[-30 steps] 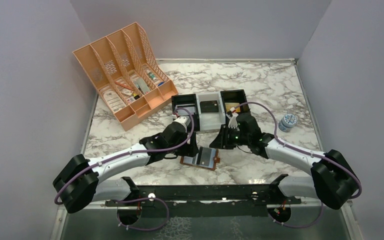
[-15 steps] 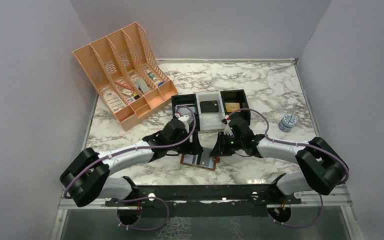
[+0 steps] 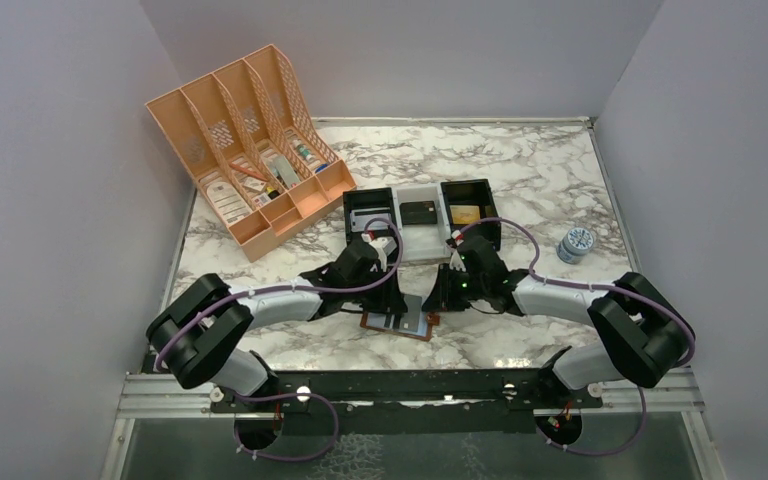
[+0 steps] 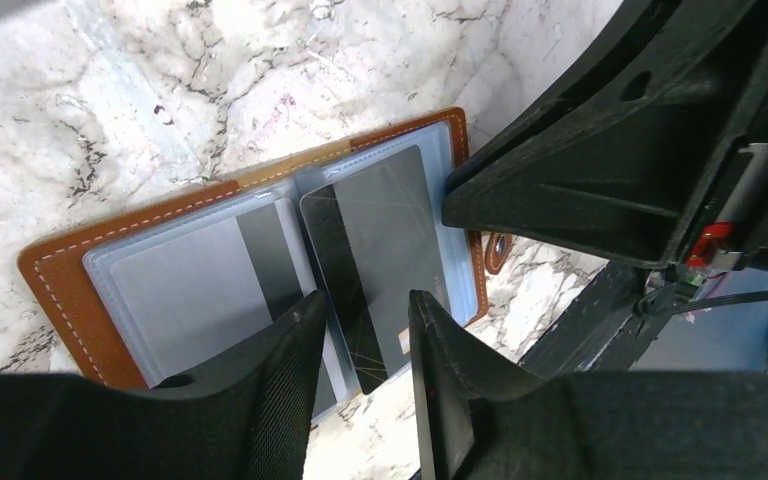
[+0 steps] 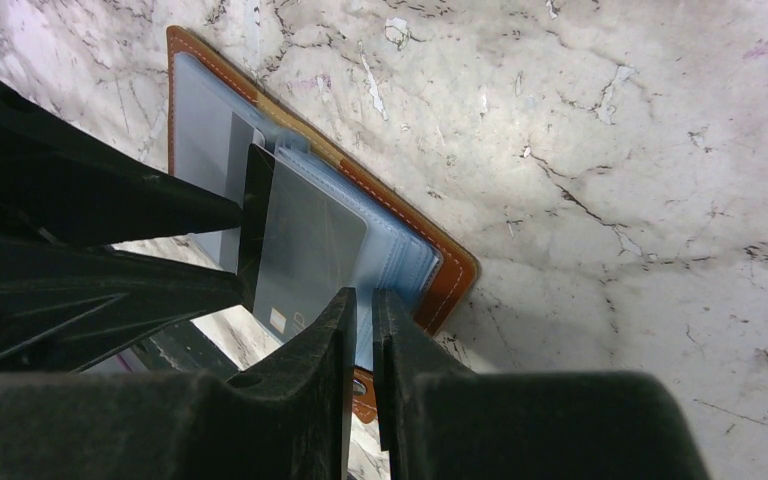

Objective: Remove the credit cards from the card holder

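Right, extraction step: the card holder (image 3: 398, 323) lay spread open on the tabletop (image 3: 520, 170) between the arms. One holder, two credit cards (image 4: 385, 240) showing, neither yet out.

The left gripper (image 4: 365, 340) had its jaws apart over one card. The right gripper (image 5: 363, 320) had its jaws nearly shut at the holder's edge — whether they pinched anything, I couldn't tell.

Next move, I'd judge: nip that card's edge and slide it free with the holder pinned.

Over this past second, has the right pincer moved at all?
Yes. The right pincer has moved down and slightly toward the arms' bases, away from the black trays and onto the card holder's right edge.
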`<state>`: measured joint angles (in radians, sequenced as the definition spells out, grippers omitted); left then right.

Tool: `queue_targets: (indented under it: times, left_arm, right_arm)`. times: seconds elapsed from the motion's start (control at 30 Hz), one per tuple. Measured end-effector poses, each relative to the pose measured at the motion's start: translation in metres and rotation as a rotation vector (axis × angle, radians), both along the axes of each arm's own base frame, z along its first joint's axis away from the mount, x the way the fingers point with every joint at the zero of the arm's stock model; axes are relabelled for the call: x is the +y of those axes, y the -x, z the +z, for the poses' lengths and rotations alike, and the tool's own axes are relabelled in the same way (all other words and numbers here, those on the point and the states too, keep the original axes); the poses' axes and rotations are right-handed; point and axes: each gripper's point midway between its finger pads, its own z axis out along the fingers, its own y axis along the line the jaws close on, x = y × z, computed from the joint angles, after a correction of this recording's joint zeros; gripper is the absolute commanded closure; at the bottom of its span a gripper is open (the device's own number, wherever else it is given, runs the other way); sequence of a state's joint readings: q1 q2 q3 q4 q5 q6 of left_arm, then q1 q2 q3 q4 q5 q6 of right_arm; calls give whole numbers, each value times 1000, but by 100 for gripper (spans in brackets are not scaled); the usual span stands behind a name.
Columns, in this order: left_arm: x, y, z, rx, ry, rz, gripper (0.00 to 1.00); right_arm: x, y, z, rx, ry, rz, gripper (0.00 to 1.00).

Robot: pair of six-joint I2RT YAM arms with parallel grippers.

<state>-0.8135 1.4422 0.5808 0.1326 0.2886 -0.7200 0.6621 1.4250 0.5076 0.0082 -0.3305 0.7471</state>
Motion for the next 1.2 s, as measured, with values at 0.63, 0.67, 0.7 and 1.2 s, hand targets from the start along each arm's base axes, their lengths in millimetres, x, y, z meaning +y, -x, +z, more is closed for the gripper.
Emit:
queue_targets:
  times: [0.63, 0.67, 0.7, 1.2]
  left_arm:
    - [0, 7, -17, 52, 27, 29, 90]
    - [0, 6, -17, 53, 30, 32, 91]
    - [0, 6, -17, 53, 32, 33, 92]
    - [-2, 5, -6, 40, 59, 42, 94]
  right_arm:
    - [-1, -1, 3, -9, 19, 15, 85]
    - [-2, -2, 4, -16, 25, 16, 84]
    - [-3, -2, 7, -24, 29, 19, 84]
    - [17, 2, 18, -6, -58, 113, 81]
